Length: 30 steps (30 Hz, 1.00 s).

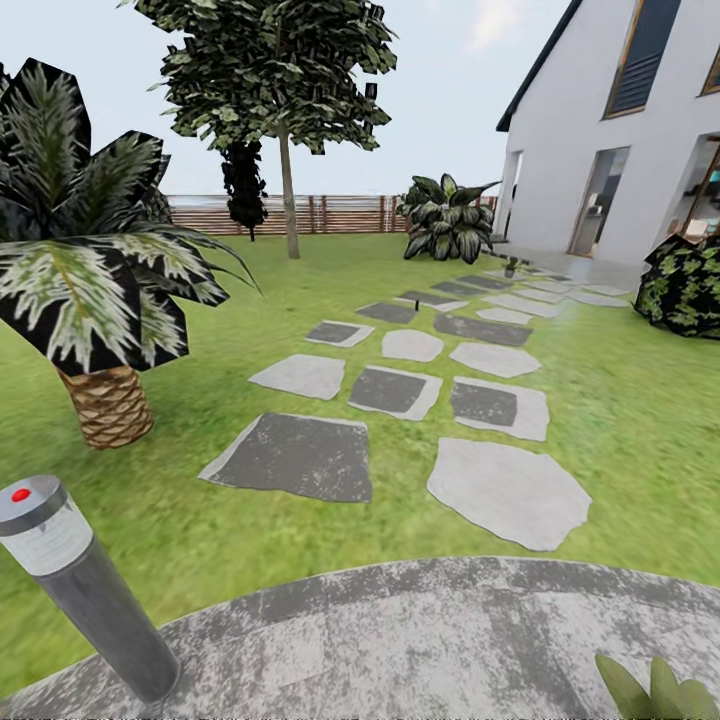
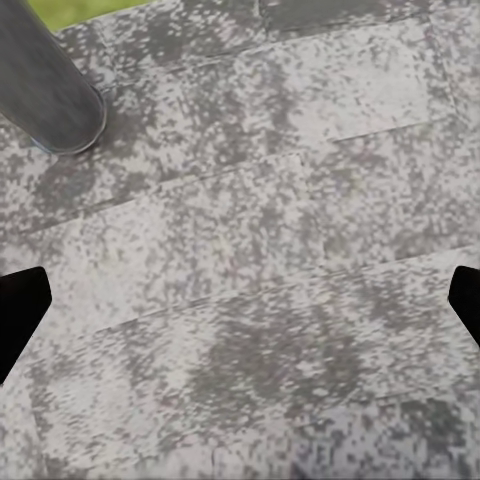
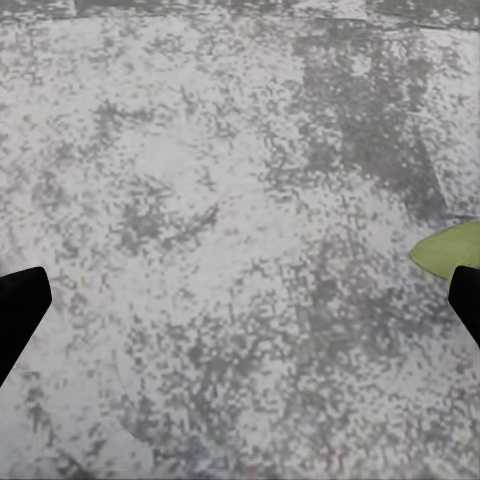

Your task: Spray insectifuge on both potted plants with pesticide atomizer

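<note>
Hovering over speckled grey patio [image 1: 420, 640], left claw [image 2: 240, 305] and right claw [image 3: 240, 305] both gaped wide, holding nothing. Potted plant leaves [image 1: 655, 690] poked up at patio's near right edge. Bollard light [image 1: 85, 590] leaned on patio's left. Stepping stones [image 1: 400, 390] ran long axis away toward house [image 1: 620, 130]. Small dark upright item [image 1: 417, 302], possibly pesticide atomizer, too small to tell orientation. Fence [image 1: 300, 213] beyond.

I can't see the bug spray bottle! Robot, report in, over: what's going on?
Both pincers open, holding nothing, over the grey patio. Small dark object, maybe the atomizer, far up the stepping stones, too small to tell. Potted plant leaves by right side. Lamp post near left.
</note>
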### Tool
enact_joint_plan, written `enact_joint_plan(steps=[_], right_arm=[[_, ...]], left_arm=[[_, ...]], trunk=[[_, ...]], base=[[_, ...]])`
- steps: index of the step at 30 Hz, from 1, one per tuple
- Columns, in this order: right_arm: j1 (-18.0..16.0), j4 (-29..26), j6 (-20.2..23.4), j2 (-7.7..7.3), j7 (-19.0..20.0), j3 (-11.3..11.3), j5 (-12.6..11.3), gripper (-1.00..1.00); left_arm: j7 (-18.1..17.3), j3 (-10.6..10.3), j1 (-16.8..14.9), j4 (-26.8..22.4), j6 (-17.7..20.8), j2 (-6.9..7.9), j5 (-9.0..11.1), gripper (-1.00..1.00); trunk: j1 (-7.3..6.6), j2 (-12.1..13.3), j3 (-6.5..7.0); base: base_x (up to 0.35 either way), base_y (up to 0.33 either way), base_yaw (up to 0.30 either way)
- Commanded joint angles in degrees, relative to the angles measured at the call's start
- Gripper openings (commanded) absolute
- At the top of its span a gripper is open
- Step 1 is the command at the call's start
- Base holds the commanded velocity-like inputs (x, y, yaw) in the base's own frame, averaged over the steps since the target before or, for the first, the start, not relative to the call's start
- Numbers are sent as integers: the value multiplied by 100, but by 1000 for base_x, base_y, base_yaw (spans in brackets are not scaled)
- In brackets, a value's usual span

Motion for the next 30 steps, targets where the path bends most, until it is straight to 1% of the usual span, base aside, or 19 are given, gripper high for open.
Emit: enact_joint_plan(steps=[1,3,7,10,30], right_arm=[[-4,7,-16,-4,6,-4,4,100],[-4,74,-17,-10,20,2,9,100],[-4,404,-20,-13,26,8,9,100],[-5,497,-21,-13,27,11,8,100],[-4,539,-21,-13,1,17,7,100]], left_arm=[[2,6,-3,5,-19,-1,4,100],[2,6,-3,0,-19,-1,4,100],[2,6,-3,4,-19,-1,4,100],[2,6,-3,6,-19,-1,4,100],[2,6,-3,6,-19,-1,4,100]], trunk=[[22,-44,-25],[66,-124,-62],[154,-284,-134],[219,-405,-188],[659,-1207,-547]], base=[[0,0,0],[0,0,0],[0,0,0],[0,0,0],[0,0,0]])
